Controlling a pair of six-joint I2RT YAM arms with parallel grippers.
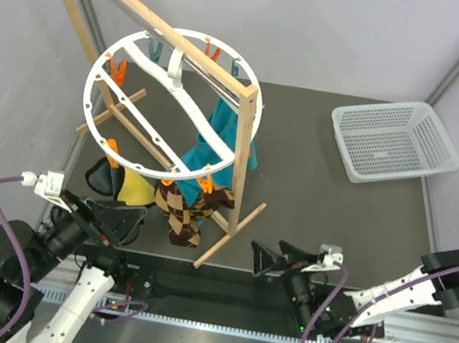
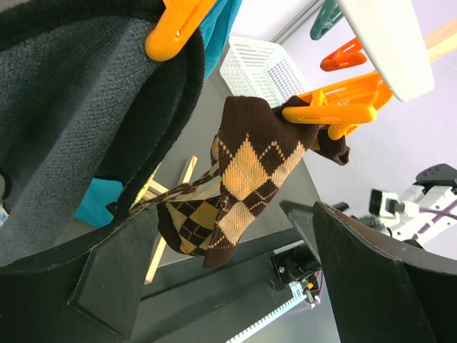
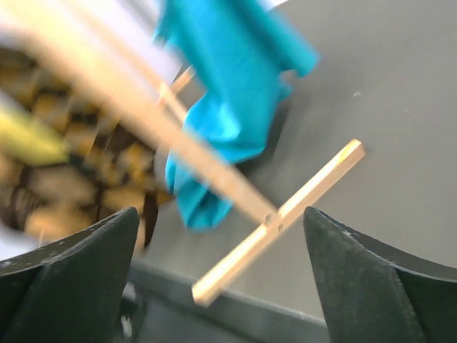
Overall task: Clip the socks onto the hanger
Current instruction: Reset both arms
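Near the bench's front edge, the socks (image 1: 190, 209) are clipped to the hanger (image 1: 196, 119); the left gripper (image 1: 123, 222) and right gripper (image 1: 268, 254) are held with fingers spread.

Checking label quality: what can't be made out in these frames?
- Right wrist: socks smeared by motion blur; pattern barely readable.
- Left wrist: hanger cut off by the top edge; dark cloth covers the left.
- Top external: orange clips too small to tell whether both socks are clipped.
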